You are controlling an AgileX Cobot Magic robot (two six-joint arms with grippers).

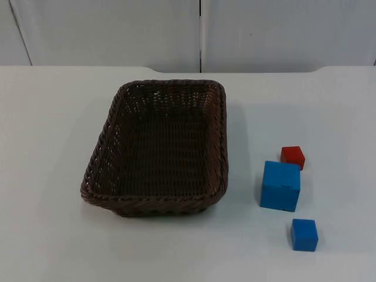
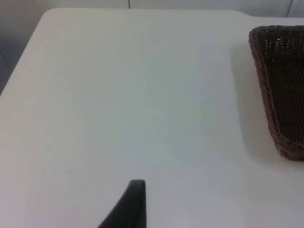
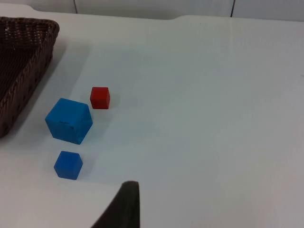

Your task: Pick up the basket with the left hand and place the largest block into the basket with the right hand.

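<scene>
resting on table (image 1: 53,117): basket (image 1: 158,202), large blue block (image 1: 280,185); fingers' state unclear.

White table top (image 1: 53,117), grey partition wall (image 1: 106,29) behind, 1 vertical seam, even light

A dark brown woven wicker basket (image 2: 280,90) rests on a white table top (image 2: 133,95), one end wall and a corner of its braided rim in sight. A single black fingertip (image 2: 130,204) of the left gripper hangs over bare table, well apart from the basket. Beyond the table's far rounded corner stands a grey partition wall (image 2: 28,5).
</scene>
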